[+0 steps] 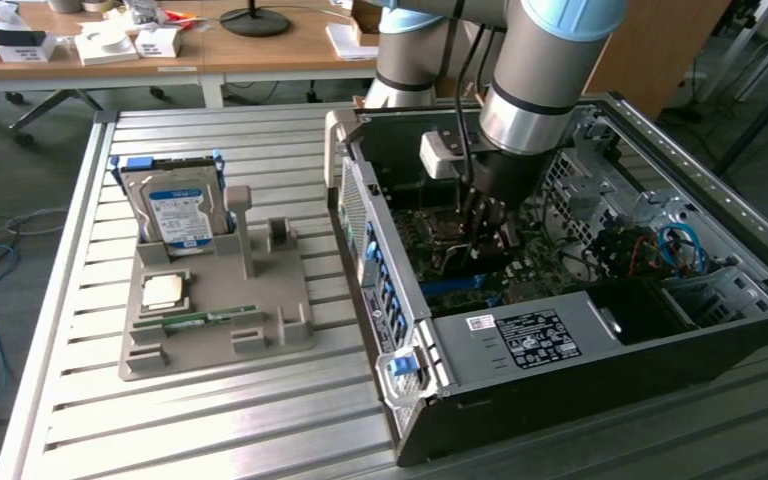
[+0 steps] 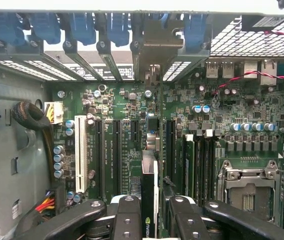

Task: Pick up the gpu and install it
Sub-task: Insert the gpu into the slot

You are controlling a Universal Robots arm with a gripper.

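The gpu (image 2: 150,192) shows edge-on in the wrist view as a thin dark card with a green logo. Its pale metal end bracket (image 2: 154,47) reaches up to the case's rear slot openings. My gripper (image 2: 150,222) is shut on the card, one black finger (image 2: 126,220) on each side. The card stands upright over the motherboard (image 2: 242,145), lined up along the long black expansion slots (image 2: 116,150); I cannot tell whether its edge touches a slot. In the exterior view my gripper (image 1: 484,235) is down inside the open computer case (image 1: 518,410).
A white slot (image 2: 80,155) and cable bundle (image 2: 31,120) lie beside the black slots, the processor socket (image 2: 247,192) on the other side. On the exterior view's left a grey holder (image 1: 277,320) carries a blue-labelled hard drive (image 1: 177,210), a processor (image 1: 164,290) and a green memory stick (image 1: 197,320).
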